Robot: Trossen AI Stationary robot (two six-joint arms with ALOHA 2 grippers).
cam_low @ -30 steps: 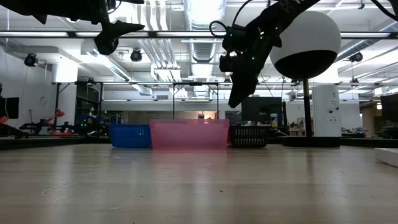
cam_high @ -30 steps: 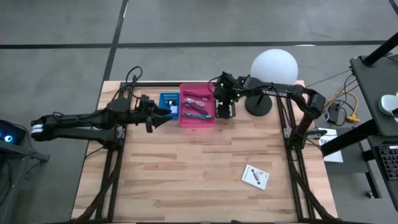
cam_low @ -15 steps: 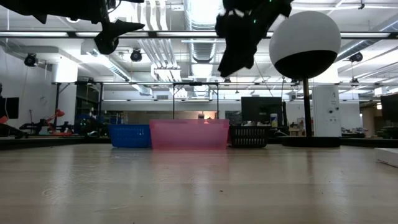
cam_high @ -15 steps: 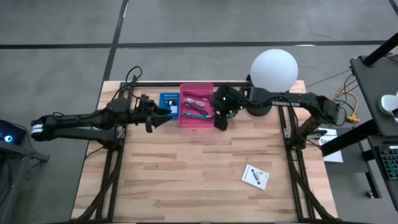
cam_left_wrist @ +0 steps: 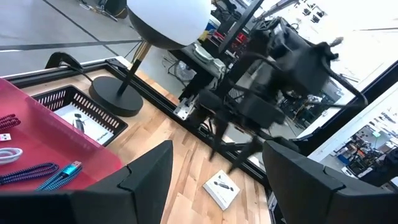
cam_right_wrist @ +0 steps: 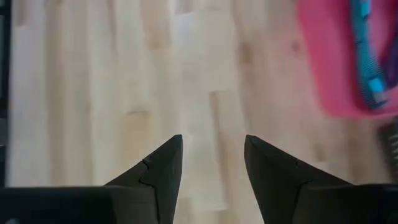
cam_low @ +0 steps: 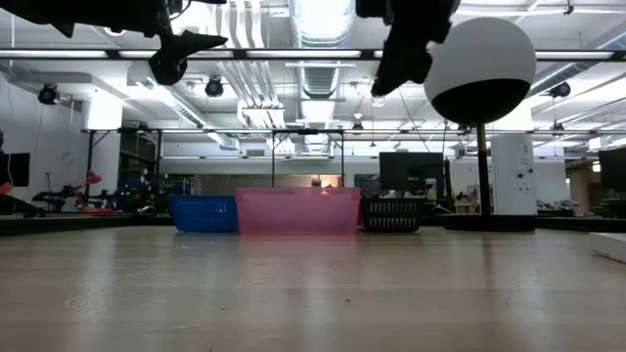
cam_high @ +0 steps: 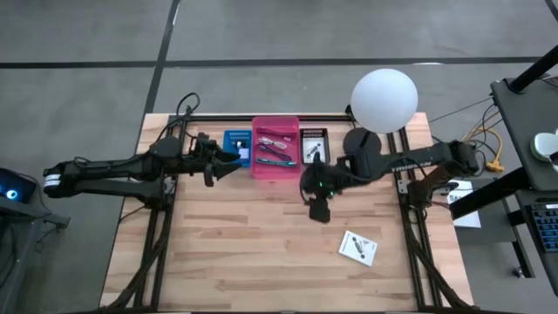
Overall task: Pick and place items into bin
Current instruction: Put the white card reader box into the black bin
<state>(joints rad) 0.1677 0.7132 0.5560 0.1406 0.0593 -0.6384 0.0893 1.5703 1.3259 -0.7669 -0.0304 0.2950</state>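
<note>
The white card with a black mark [cam_high: 358, 248] lies flat on the wood near the table's right near part; it also shows in the left wrist view [cam_left_wrist: 221, 188]. Several small items, teal ones among them, lie in the pink bin [cam_high: 275, 158]. My right gripper [cam_high: 318, 210] hangs open over bare wood between the bins and the card, fingers apart [cam_right_wrist: 213, 138]. My left gripper [cam_high: 232, 160] waits open above the blue bin [cam_high: 236, 146], raised off the table [cam_low: 194, 44].
Three bins stand in a row at the far edge: blue, pink, and a black basket [cam_high: 314, 145] holding a small item. The white globe lamp [cam_high: 384, 99] stands on its dark base [cam_high: 362, 144] to their right. Bare wood spreads across the table's near half.
My right gripper has swung from above the black basket toward the table's near edge, turning as it went, and now hangs over bare wood nearer the white card. Its fingers stay open and hold nothing.
</note>
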